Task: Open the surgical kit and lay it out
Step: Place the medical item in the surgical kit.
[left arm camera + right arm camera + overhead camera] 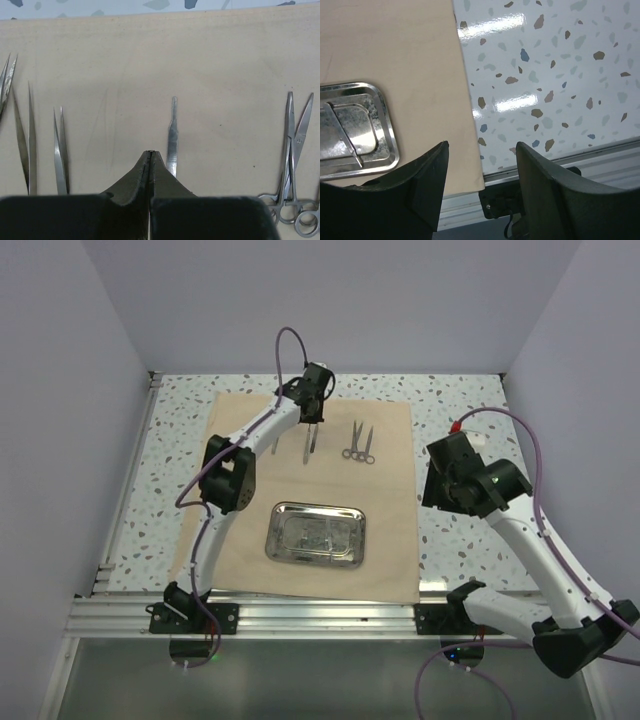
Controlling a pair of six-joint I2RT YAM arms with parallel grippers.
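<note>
While the left jaws are closed on a slim steel tool, another slim flat steel tool (172, 135) lies on the cloth wrap (225, 75) just right of their tips, its near end hidden behind the right finger. Left of the tips, several pairs of tweezers (60, 150) lie in a row, apart from one another. Well to the right lie the scissors (292, 150), ring handles nearest. Ahead of the tips the cloth runs bare to its straight far edge, and a strip of speckled desk (150, 5) shows beyond it.

The right jaws gape wide and hold nothing, hanging over the cloth's right edge close to its near corner. Below them the metal rail (600, 155) marks the desk's front edge. To their left the steel tray (390, 132) sits on the cloth, with a thin metal piece (345, 135) lying in it. A band of bare cloth separates the tray's rim from the cloth's edge. To the right and ahead of these jaws, bare speckled desk stretches out.
</note>
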